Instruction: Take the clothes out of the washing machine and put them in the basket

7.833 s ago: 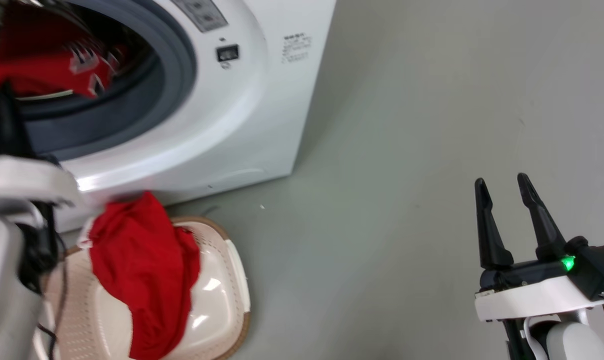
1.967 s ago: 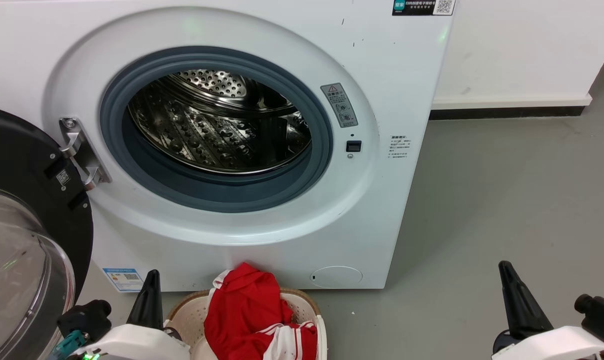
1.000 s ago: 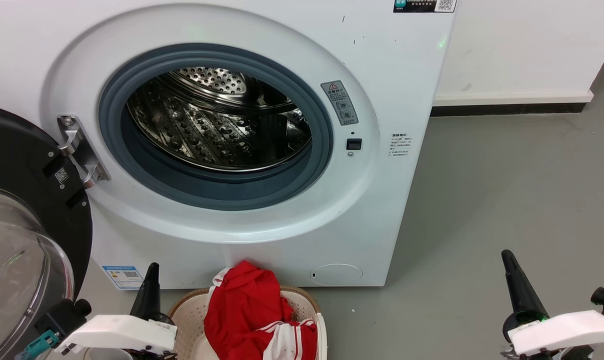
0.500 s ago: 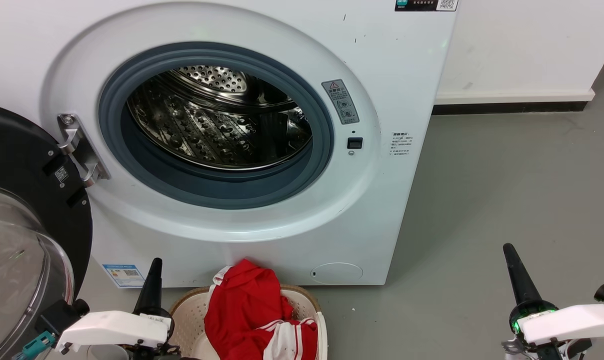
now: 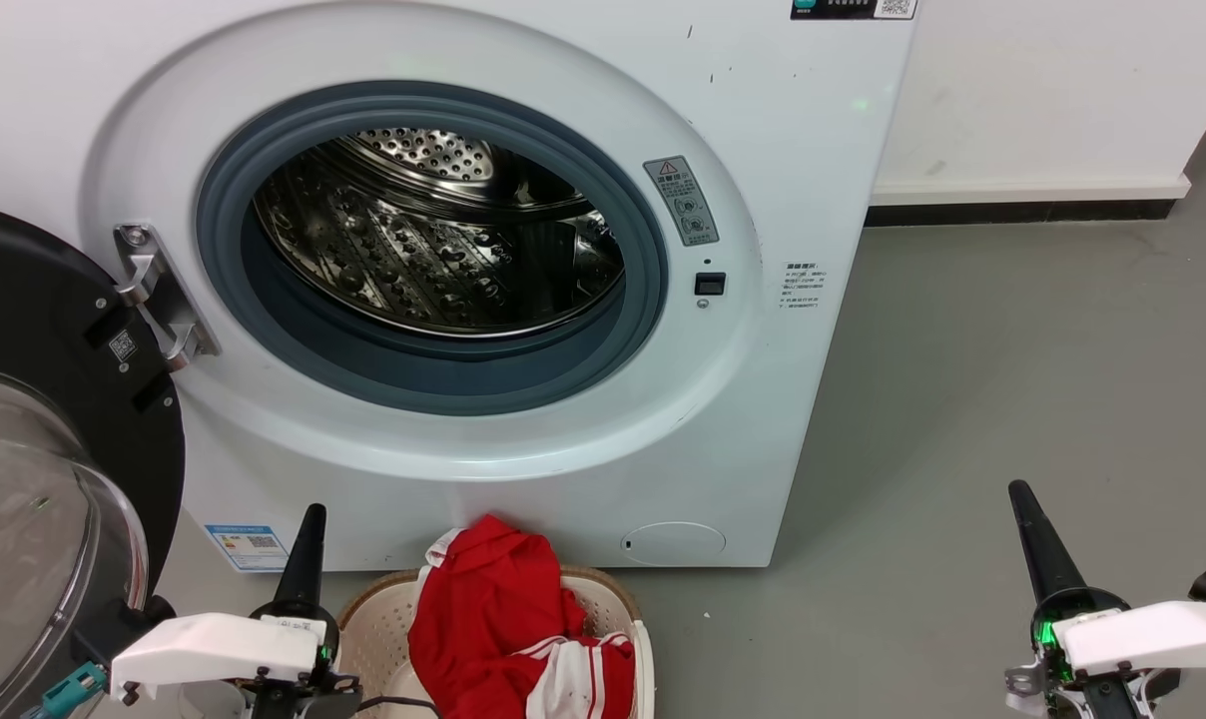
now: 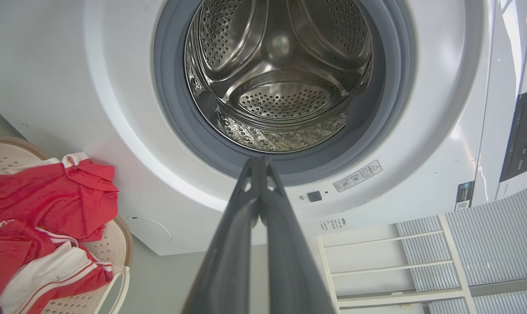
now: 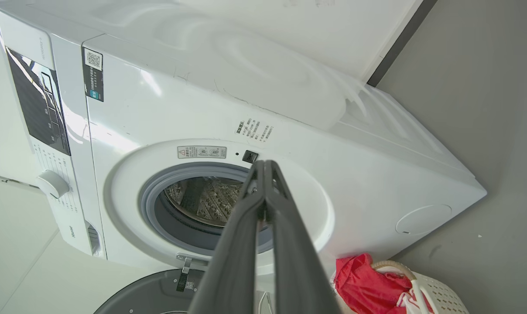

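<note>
Clothes point(image 5: 508, 619): red garments, one white-striped, heaped in the basket point(image 5: 373, 639) just before the washing machine point(image 5: 793, 150), whose drum point(image 5: 433, 250) looks bare to me. I judge them light, limp and unbreakable, and I would pinch a raised fold atop the heap. Left gripper point(image 5: 313, 514): fingers together, holding nothing. Right gripper point(image 5: 1017, 491): likewise.

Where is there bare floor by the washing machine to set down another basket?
Bare floor lies right of the washing machine, bordered by the skirting board behind and the right tool in front. The drum is empty too. Crowded: directly before the machine sits the basket of red clothes, with the open door and left tool on its left.
</note>
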